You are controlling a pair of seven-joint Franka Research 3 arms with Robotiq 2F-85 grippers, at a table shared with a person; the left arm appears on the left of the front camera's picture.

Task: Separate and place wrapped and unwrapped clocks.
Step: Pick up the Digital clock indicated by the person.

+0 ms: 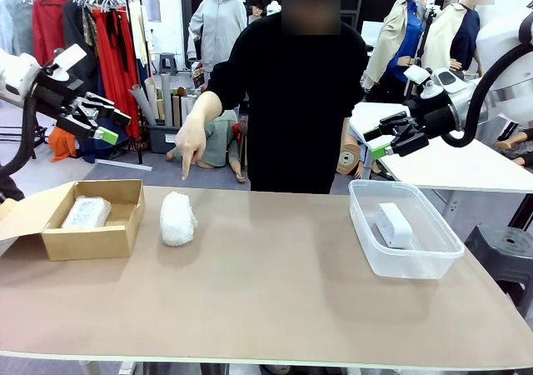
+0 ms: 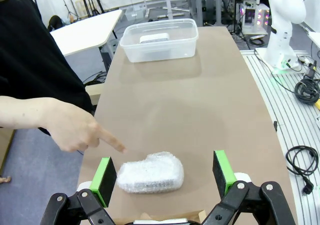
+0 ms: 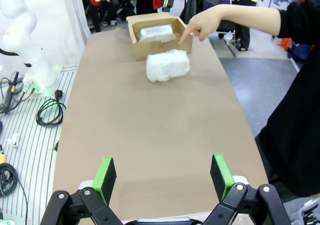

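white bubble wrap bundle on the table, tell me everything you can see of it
The white bubble-wrap bundle is an oblong, rounded lump; its cloudy, crinkled wrap hides the contents. It lies flat on the brown tabletop, close beside the open cardboard box but apart from it. A person's hand points an index finger down at it, the fingertip seemingly just short. Nothing else touches it.

A white bubble-wrapped bundle [image 1: 178,218] lies on the table [image 1: 275,300]. The clear-wrapped bundle [image 1: 86,212] sits in the cardboard box [image 1: 87,244]. The bare white clock [image 1: 393,224] rests in the clear tub [image 1: 416,264].
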